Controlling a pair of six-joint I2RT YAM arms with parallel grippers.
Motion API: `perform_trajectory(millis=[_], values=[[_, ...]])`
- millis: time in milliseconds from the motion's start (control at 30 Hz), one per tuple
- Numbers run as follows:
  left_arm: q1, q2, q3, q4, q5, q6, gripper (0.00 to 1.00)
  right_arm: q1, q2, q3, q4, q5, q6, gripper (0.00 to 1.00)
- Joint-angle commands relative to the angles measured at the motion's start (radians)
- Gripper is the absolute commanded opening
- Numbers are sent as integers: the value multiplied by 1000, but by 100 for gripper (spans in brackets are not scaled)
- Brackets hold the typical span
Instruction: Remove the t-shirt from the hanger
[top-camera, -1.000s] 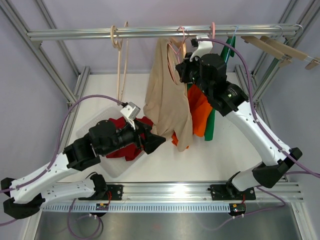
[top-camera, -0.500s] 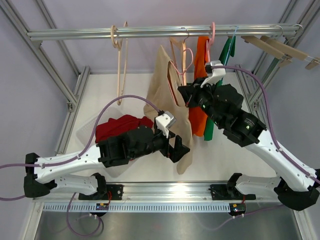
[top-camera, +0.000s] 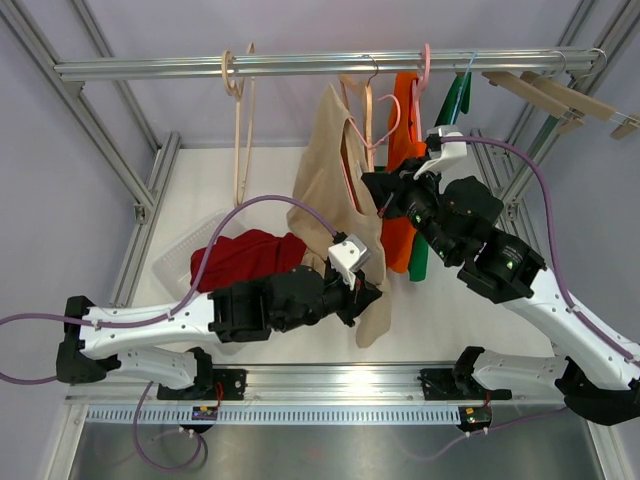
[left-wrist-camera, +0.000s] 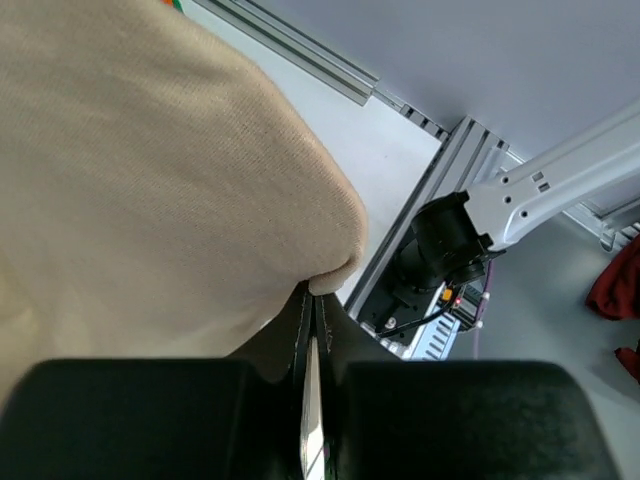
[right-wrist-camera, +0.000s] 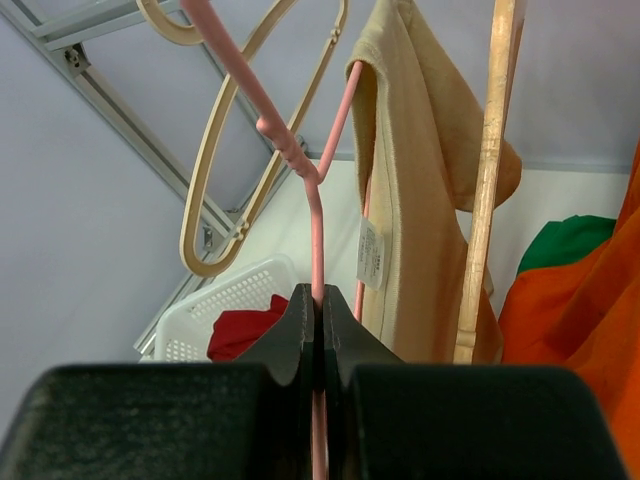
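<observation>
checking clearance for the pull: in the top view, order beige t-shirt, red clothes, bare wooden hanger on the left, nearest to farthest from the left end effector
1. beige t-shirt: its lower edge is pinched in the left end effector.
2. red clothes: in the basket, to its left.
3. bare wooden hanger: up on the rail, far left.

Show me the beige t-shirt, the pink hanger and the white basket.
beige t-shirt (top-camera: 326, 200), top external view, middle of the body
pink hanger (right-wrist-camera: 316, 240), right wrist view, vertical bar
white basket (right-wrist-camera: 215, 305), right wrist view, lattice wall
</observation>
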Motion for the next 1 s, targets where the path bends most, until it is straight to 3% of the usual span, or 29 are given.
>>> perform_trajectory(millis=[0, 133, 333, 567, 733, 833, 967], values=[[-10, 5, 1, 92, -65, 7, 0, 12, -37, 4, 134, 3, 28, 0], [-22, -10, -50, 104, -88, 7, 0, 12, -57, -8, 177, -11, 35, 0], [-147, 14, -136, 100, -102, 54, 0, 12, 3, 50, 249, 15, -35, 0], [-237, -13, -330, 161, -126, -127, 0, 10, 84, 159, 358, 75, -178, 0], [-243, -42, -399, 146, -138, -128, 0, 12, 75, 225, 298, 44, -198, 0], [-241, 29, -395, 155, -89, -113, 0, 9, 100, 298, 185, 38, -219, 0], [-243, -8, -370, 143, -202, -78, 0, 6, 74, 280, 125, -16, -170, 0]])
